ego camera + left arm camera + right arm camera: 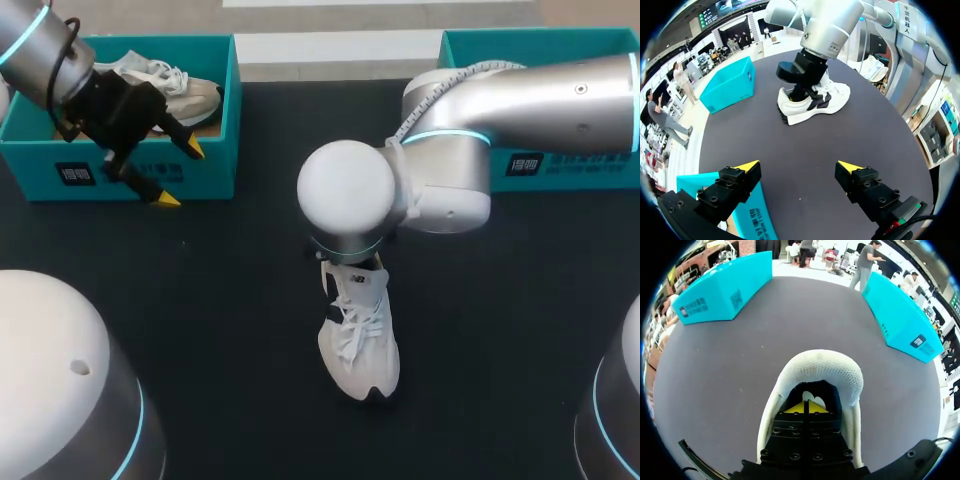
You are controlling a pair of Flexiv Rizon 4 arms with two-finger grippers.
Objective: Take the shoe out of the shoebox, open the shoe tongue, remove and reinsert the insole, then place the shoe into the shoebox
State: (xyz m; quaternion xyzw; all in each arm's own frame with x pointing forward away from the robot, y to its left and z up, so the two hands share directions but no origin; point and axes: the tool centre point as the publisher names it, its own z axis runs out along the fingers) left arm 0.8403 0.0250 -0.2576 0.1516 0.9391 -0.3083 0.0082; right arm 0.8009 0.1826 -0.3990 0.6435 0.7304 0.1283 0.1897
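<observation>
A white shoe with dark side trim stands upright on the black table near the middle, toe toward the front edge. My right arm's wrist hangs over its heel and hides that gripper in the head view. In the right wrist view my right gripper is shut, its yellow tips together inside the shoe's heel opening. My left gripper is open and empty over the front wall of the left teal shoebox. From the left wrist view the shoe lies well ahead of the open gripper.
A second pale shoe lies inside the left shoebox. Another teal shoebox stands at the back right, partly under my right arm. Both boxes stand beyond the shoe in the right wrist view.
</observation>
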